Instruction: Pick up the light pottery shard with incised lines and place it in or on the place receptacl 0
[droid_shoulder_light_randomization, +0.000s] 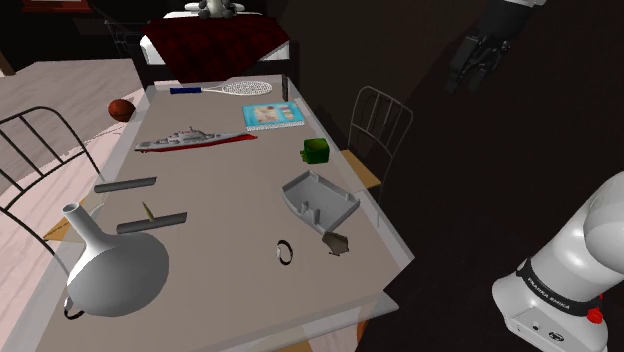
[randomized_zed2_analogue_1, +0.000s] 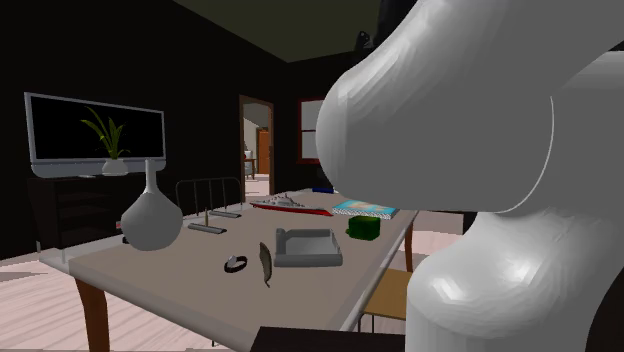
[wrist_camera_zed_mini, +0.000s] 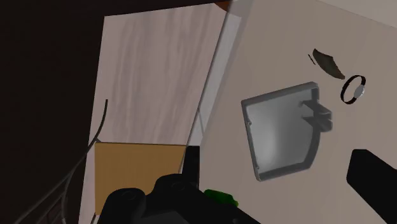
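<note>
Shoulder view: gripper (droid_shoulder_light_randomization: 478, 60) high, off table (droid_shoulder_light_randomization: 230, 180) edge, fingers apart, empty. Target shard (droid_shoulder_light_randomization: 335, 243) well ahead of fingers, beyond grey tray (droid_shoulder_light_randomization: 318, 200), near ring (droid_shoulder_light_randomization: 286, 252). We judge: descend over shard, straddle thin edge, avoid ring.

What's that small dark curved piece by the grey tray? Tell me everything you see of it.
The shard is a small, thin, curved fragment, dark grey-brown, pointed at one end. It stands on edge on the table, just off a corner of the grey tray, with a small ring nearby; it touches neither. No incised lines show.
</note>
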